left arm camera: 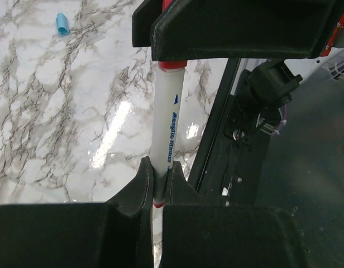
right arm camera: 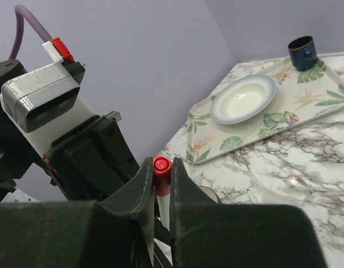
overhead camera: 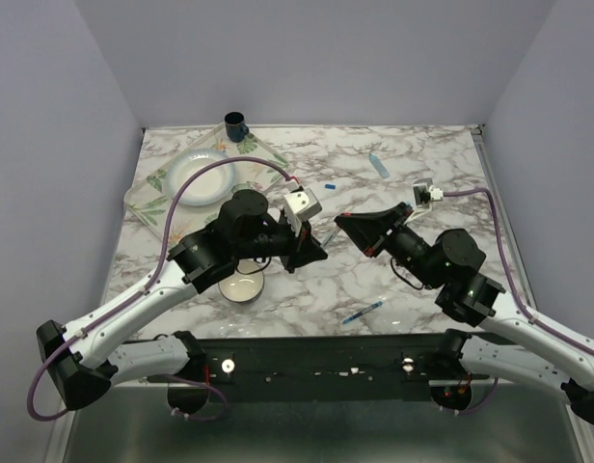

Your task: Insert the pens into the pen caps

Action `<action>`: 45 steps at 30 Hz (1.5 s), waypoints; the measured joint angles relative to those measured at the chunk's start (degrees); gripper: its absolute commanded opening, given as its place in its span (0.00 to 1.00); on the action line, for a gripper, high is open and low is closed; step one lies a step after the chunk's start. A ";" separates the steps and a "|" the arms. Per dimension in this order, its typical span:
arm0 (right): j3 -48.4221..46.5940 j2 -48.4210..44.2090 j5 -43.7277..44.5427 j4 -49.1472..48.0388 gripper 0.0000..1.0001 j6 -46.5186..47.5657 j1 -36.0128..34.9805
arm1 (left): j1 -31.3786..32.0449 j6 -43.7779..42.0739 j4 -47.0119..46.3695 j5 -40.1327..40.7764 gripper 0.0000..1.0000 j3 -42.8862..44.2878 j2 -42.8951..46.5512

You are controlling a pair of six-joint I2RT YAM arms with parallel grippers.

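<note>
A robotics test cell: plain lilac partition walls point(overhead camera: 307, 58) box in a marble-patterned table point(overhead camera: 307, 289), two robot arms point(overhead camera: 143, 304) bolted to its black rail point(overhead camera: 316, 355).

Top external view: fixed high behind both arm bases, looking down and forward over the whole marble table point(overhead camera: 413, 183) from a distance. Left wrist view: very close, sighting past the left gripper point(left arm camera: 159, 181) along the white pen point(left arm camera: 167, 123) onto the table's near edge. Right wrist view: equally close, past the right gripper point(right arm camera: 159, 176) and red cap point(right arm camera: 161, 166), facing low toward the tray point(right arm camera: 323, 95). Both wrist views share pen and cap. The tray also shows from above.
</note>
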State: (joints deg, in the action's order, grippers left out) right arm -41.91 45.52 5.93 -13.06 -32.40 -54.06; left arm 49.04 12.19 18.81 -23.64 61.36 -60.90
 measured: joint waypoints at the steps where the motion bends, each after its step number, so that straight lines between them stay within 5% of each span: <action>1: 0.04 0.07 0.02 -0.02 0.01 -0.63 -0.02 | 0.00 -0.37 0.83 0.11 0.00 0.59 -0.24; 11: 1.79 -0.02 -1.27 -2.12 0.01 -2.67 -0.33 | 0.07 -3.28 7.37 0.37 0.00 3.96 -1.51; 28: 5.68 -2.54 -8.37 -8.76 0.01 7.32 -1.36 | 0.07 -4.81 12.17 -4.44 0.00 7.63 -2.64; 45: 0.33 -0.46 -5.07 -0.74 0.01 7.41 -4.31 | -0.07 -5.79 15.23 -4.22 0.00 8.72 -2.23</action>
State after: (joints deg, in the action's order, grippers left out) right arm -41.58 45.06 0.86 -13.80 -24.99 -58.37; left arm 48.97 6.39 34.04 -27.86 70.08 -63.13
